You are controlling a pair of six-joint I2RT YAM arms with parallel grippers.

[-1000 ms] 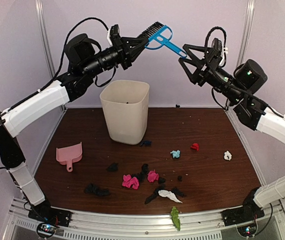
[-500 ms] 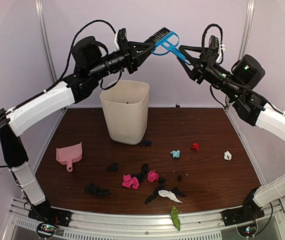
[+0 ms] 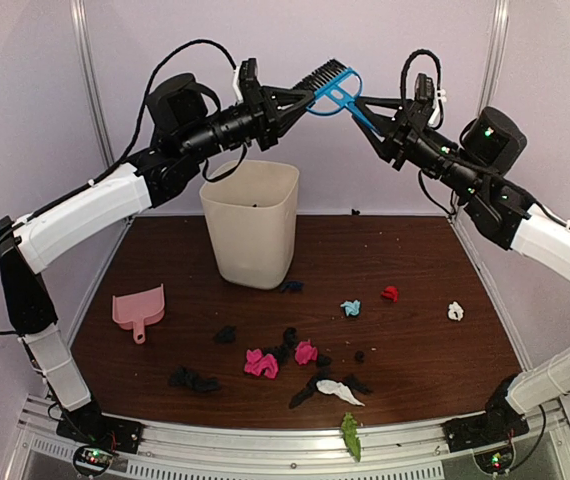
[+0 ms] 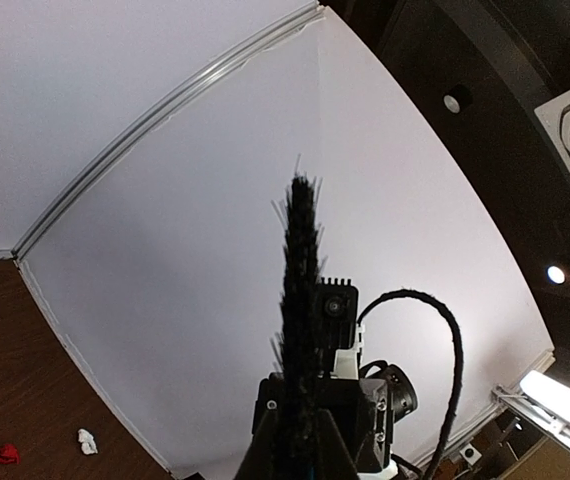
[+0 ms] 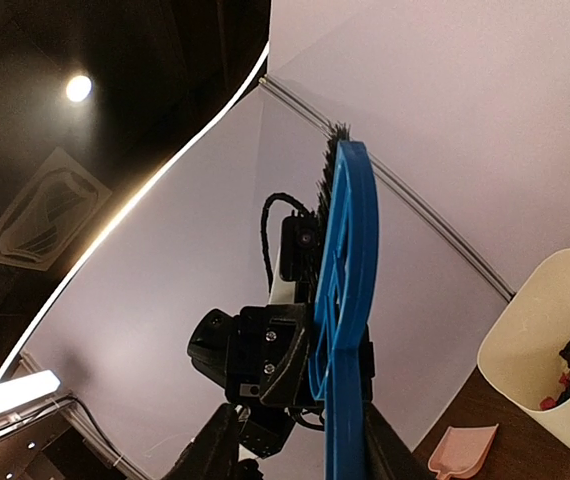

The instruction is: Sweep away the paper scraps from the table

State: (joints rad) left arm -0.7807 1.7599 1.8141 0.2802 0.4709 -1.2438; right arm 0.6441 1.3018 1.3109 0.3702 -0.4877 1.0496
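Scraps (image 3: 260, 363): scattered on the table (image 3: 415, 260) on the near side of the bin (image 3: 250, 235) and out to its right. Black, pink, white, red, light blue; one green piece lies farthest of all from the bin, on the front rail (image 3: 215, 440). None has shifted in the last second. The right wrist view shows some dark and red pieces already inside the bin.

Dustpan (image 3: 138, 308): flat on the table, near and left of the bin, untouched.

Brush (image 3: 330, 88): held in the air, high above the bin and a little to its right, well clear of every scrap.

Left end effector (image 3: 290, 100): closed on the brush at the bristle end, no change in grip.

Right end effector (image 3: 370, 112): this is what has changed. A second ago it stood wide open at the tip of the handle, further right of the bin. Both arms have since drawn together above the bin, and its jaws have narrowed with the blue handle between them. The right wrist view shows a finger (image 5: 380, 455) against one side of the handle and some gap on the other. Whether it yet clamps the handle cannot be told.

Assessment: a hand-over of the brush from left to right appears under way. No sweeping can begin until the right grip is firm and the left lets go. A release before then risks dropping the brush near the bin.
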